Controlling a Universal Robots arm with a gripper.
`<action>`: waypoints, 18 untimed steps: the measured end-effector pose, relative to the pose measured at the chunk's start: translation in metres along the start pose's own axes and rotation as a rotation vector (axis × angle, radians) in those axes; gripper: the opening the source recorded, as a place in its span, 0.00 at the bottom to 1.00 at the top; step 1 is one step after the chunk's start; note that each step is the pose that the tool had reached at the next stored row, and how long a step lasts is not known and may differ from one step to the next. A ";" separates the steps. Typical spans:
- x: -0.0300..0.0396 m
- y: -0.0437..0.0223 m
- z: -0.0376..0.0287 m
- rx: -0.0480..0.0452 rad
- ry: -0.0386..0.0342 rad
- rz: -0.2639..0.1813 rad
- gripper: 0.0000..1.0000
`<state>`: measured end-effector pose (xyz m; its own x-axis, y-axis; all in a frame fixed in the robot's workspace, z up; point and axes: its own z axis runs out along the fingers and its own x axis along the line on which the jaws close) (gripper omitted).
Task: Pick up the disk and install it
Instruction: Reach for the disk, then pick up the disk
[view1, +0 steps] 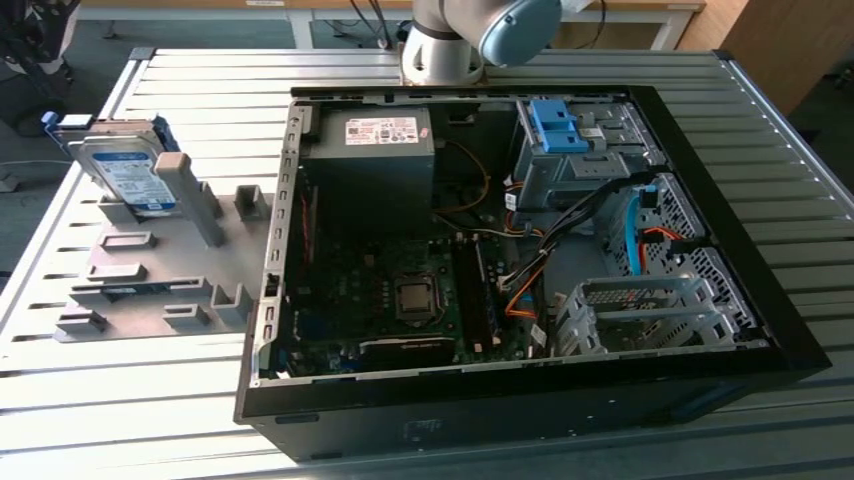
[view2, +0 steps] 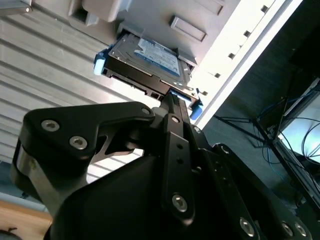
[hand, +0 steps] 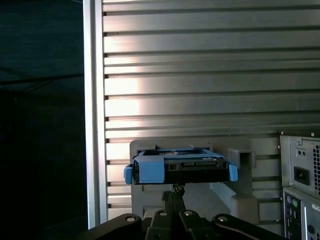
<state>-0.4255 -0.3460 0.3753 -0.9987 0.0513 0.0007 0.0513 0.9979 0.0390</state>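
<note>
In the exterior view the arm (view1: 461, 40) is cut by the upper edge, so a single joint shows. In the upper part of the exterior view's left, the disk (view1: 123, 170) stands in a grey holder (view1: 200, 215) whose posts hide its lower end; its label print is too small to read. The computer case (view1: 534, 385) has its near side just above the lower edge. In the first wrist view the gripper (hand: 173, 190) body runs out of frame, and in the second wrist view its jaws cover part of the disk's edge.
</note>
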 end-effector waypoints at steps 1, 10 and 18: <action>0.0003 0.0000 0.0000 0.0000 0.0000 0.000 0.11; 0.0007 0.0000 0.0000 0.0000 0.0000 0.000 0.11; 0.0019 -0.0003 0.0001 0.0001 0.0018 -0.047 0.11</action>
<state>-0.4274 -0.3463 0.3753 -1.0000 0.0038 0.0007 0.0039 0.9992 0.0390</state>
